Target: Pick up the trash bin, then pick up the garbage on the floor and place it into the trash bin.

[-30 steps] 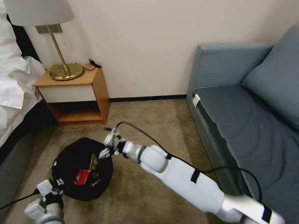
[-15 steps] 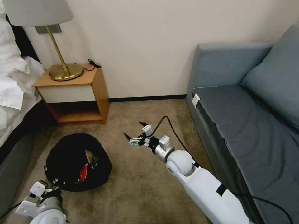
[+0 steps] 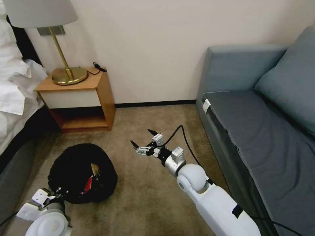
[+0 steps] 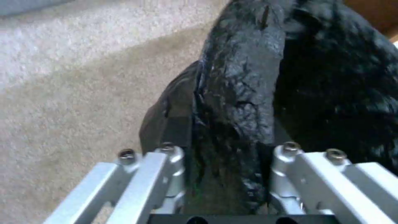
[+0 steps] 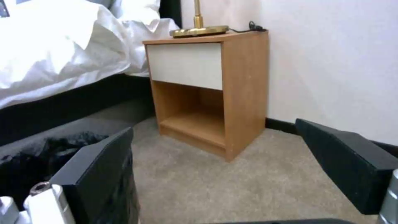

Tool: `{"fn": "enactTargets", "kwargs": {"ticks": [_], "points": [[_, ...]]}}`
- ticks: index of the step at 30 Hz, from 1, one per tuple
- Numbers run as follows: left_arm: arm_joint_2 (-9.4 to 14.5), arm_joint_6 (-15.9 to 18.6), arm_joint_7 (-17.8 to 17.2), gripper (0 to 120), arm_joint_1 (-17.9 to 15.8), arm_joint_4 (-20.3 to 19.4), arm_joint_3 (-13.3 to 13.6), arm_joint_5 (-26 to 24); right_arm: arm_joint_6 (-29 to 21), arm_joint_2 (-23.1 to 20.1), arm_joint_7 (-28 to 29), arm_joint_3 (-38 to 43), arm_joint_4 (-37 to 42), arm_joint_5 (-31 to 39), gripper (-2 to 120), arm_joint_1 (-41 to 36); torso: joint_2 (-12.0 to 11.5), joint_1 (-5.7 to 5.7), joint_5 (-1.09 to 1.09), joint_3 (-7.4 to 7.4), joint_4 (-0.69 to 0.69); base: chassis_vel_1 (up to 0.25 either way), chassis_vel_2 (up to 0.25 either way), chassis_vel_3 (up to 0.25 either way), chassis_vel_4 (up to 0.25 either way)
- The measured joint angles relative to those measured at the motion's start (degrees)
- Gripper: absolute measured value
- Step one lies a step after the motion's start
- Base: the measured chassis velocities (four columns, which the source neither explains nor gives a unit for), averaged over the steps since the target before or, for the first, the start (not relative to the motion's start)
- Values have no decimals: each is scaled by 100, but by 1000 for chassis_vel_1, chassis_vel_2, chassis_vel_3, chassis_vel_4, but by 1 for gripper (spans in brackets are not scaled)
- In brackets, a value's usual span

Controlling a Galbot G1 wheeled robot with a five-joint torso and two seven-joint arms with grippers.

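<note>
1. Trash bin [image 3: 70, 164], draped in its crinkly black bag, sits on the beige carpet [image 3: 147, 203] in front of the wooden nightstand [image 3: 95, 95] and beside the dark bed base, its mouth tipped toward the robot so litter can drop in from the open floor side.

2. Left gripper [image 3: 57, 191] is at the bin's near rim; the left wrist view shows a thick fold of the black bag [image 4: 236, 124] between its silver fingers [image 4: 286, 155], which are opening.

3. Garbage is inside the bin: a red snack packet [image 3: 88, 184] and a tan-gold piece [image 3: 95, 169] show through the opening, leaning against the inner wall of the bag. Whether more lies beneath them cannot be told.

4. Right gripper [image 3: 143, 142] hovers low over bare carpet, a little right of the bin and nearer to it than to the grey sofa [image 3: 262, 131]; its black-tipped jaws are spread wide with nothing between them, and its wrist camera looks toward the nightstand past those two dark pads [image 5: 352, 158].

5. No litter is visible on the carpet in the head view, so the collecting appears largely done; any remaining piece would lie outside this frame.
</note>
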Motion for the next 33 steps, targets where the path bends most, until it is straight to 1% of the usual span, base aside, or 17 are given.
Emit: {"fn": "enactTargets", "kwargs": {"ticks": [2, 3, 4, 7, 10, 13, 14, 16, 17, 18, 19, 21, 23, 24, 26, 28, 33], "points": [[10, -24, 86, 41, 21, -3, 24, 362, 30, 3, -1, 5, -22, -8, 100, -15, 0, 0, 0, 0, 0, 0, 0, 0, 0], [16, -122, 190, 45, 43, 19, 51, 743, 45, 10, -1, 5, -30, -16, 100, -29, 0, 0, 0, 0, 0, 0, 0, 0, 0], [16, -122, 190, 45, 43, 19, 51, 743, 45, 10, -1, 5, -30, -16, 100, -29, 0, 0, 0, 0, 0, 0, 0, 0, 0], [25, -281, 325, 60, 88, 45, 72, 1336, 111, 22, 13, -1, -44, -59, 100, -105, 0, 0, -1, 0, 0, 0, 0, 0, 0], [25, -328, 339, 68, 113, 20, 69, 1536, 170, 41, 72, -10, -57, -99, 100, -163, 0, 0, -1, 0, 0, 0, 0, 0, 0], [28, -569, 353, 82, 180, 34, 90, 2287, 180, 74, 338, -20, -32, -111, 100, -252, 0, 0, 0, 0, 0, 0, 0, 0, 0], [28, -569, 353, 82, 180, 34, 90, 2287, 180, 74, 338, -20, -32, -111, 100, -252, 0, 0, 0, 0, 0, 0, 0, 0, 0], [62, -940, 522, 90, 267, 149, 121, 3188, 47, 92, 545, -4, 66, -99, 100, -300, 0, 0, -2, 0, 0, 0, 0, 0, 0], [97, -1265, 701, 96, 331, 229, 129, 3829, -4, 107, 659, 20, 109, -75, 100, -332, 0, 0, -2, 0, 0, 0, 0, 0, 0], [130, -1531, 819, 98, 382, 286, 137, 4300, -14, 129, 762, 48, 143, -61, 100, -367, 0, 0, -1, 0, 0, 0, 0, 0, 0], [130, -1531, 819, 98, 382, 286, 137, 4300, -14, 129, 762, 48, 143, -61, 100, -367, 0, 0, -1, 0, 0, 0, 0, 0, 0], [195, -2176, 1114, 99, 538, 362, 147, 5414, 57, 194, 1010, 140, 200, -59, 100, -496, 0, 0, -1, 0, 0, 0, 0, 0, 0], [208, -2521, 1371, 100, 683, 325, 173, 6082, 163, 275, 1132, 288, 275, -59, 100, -653, 0, 0, 0, 0, 1, 0, 0, 0, 0], [208, -2521, 1371, 100, 683, 325, 173, 6082, 163, 275, 1132, 288, 275, -59, 100, -653, 0, 0, 0, 0, 1, 0, 0, 0, 0], [186, -2744, 1599, 100, 817, 211, 235, 6437, 261, 341, 1203, 460, 375, -59, 100, -861, 0, 0, 0, 0, 0, 0, 0, 0, 0], [122, -2977, 1752, 100, 885, 117, 280, 6595, 349, 384, 1244, 602, 473, -53, 100, -1049, 0, 0, 0, 0, -1, 0, 0, 0, 0], [-8, -3193, 1951, 100, 1019, -84, 343, 6648, 466, 426, 1271, 824, 640, -52, 100, -1336, 0, 0, 0, 0, 0, 0, 0, 0, 0]]}}
